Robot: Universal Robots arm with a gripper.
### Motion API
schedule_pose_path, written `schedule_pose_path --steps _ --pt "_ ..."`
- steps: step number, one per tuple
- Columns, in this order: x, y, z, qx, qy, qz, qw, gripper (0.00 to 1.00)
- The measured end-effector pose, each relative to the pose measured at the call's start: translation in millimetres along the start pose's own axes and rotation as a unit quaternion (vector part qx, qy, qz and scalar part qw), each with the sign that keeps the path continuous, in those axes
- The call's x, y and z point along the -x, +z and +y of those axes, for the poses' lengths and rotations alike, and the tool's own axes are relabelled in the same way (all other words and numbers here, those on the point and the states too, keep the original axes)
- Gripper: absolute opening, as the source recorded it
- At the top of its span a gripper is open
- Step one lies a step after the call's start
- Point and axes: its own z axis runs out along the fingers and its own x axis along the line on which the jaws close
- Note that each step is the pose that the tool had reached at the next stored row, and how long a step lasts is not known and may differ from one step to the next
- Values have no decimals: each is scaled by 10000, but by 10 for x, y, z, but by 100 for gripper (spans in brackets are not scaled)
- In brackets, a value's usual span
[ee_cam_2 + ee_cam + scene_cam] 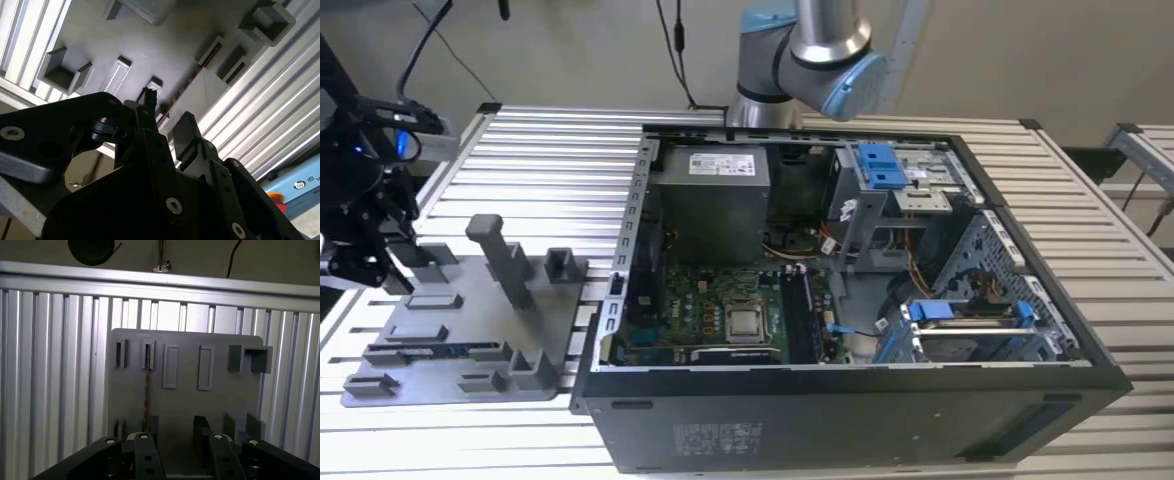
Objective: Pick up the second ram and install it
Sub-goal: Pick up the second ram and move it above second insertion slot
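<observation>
Down on the grey plastic tray [225, 405], the long thin dark second ram [147, 385] sits edge-up in its slot, long axis square to the gap of the black gripper [176, 424] hanging part open and empty above it, offset toward one finger

The second ram [147, 385], a long, thin, dark memory stick, stands edge-on in the grey plastic tray [185, 400] in the first wrist view, its chips and label hidden. The black gripper [175, 425] runs off that picture's edge. In the exterior view the silver-and-blue robot arm [803, 45] is cut off at the top.
</observation>
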Motion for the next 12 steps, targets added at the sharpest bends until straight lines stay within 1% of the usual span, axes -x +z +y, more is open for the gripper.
schedule_pose_path --steps 12 --pt "-23 205 20 0 0 0 10000 42"
